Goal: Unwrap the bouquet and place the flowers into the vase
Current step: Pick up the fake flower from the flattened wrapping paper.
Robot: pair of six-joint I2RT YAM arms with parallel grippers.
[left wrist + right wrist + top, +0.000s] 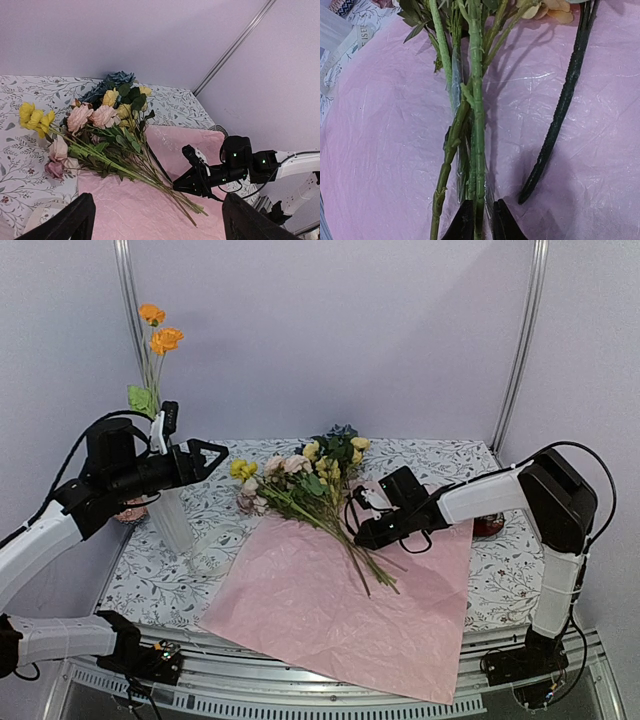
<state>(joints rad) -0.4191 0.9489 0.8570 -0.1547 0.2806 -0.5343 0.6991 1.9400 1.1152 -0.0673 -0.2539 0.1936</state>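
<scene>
Our right gripper pinches a flower stem lying straight ahead of its jaws; our left gripper hovers spread beside the vase.

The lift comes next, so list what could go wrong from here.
1. The right hand pinches one green stem among several; the neighbouring stems lying against it may tangle and drag along when lifted.
2. The grip is low on the stem, far from the blooms, so it may swing or slip.
3. The left arm with its open left hand crosses in front of the tall white ridged vase; a delivery could knock it.
</scene>
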